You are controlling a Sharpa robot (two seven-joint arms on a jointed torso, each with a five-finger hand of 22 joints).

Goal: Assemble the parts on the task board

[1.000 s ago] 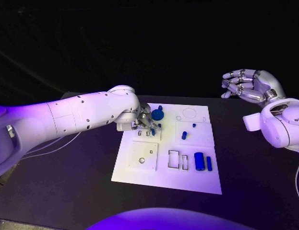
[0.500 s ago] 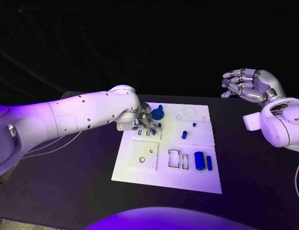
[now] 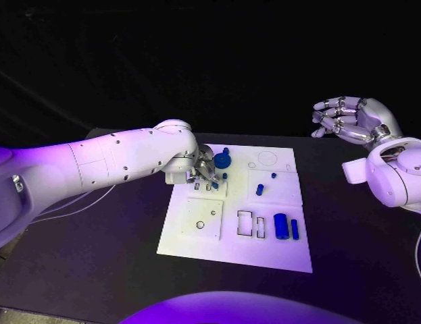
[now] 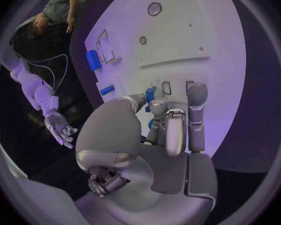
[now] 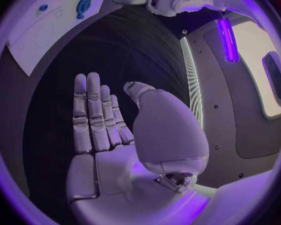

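The white task board (image 3: 269, 256) lies in the middle of the black table. My left hand (image 3: 203, 170) is low over its far left part, fingertips down beside two narrow slots (image 4: 167, 87). In the left wrist view, thumb and a finger (image 4: 158, 109) pinch a small blue part (image 4: 150, 93). Close by the hand are a blue disc (image 3: 222, 161) and a short blue peg (image 3: 226, 151). My right hand (image 3: 349, 121) hangs high off the board's right, fingers half curled, holding nothing (image 5: 109, 130).
Loose on the board are a small blue piece (image 3: 259, 190), a blue cylinder (image 3: 281, 226) and a thin blue bar (image 3: 294, 230) beside rectangular cut-outs (image 3: 244, 224). A square plate with a hole (image 3: 203, 219) takes up the near left.
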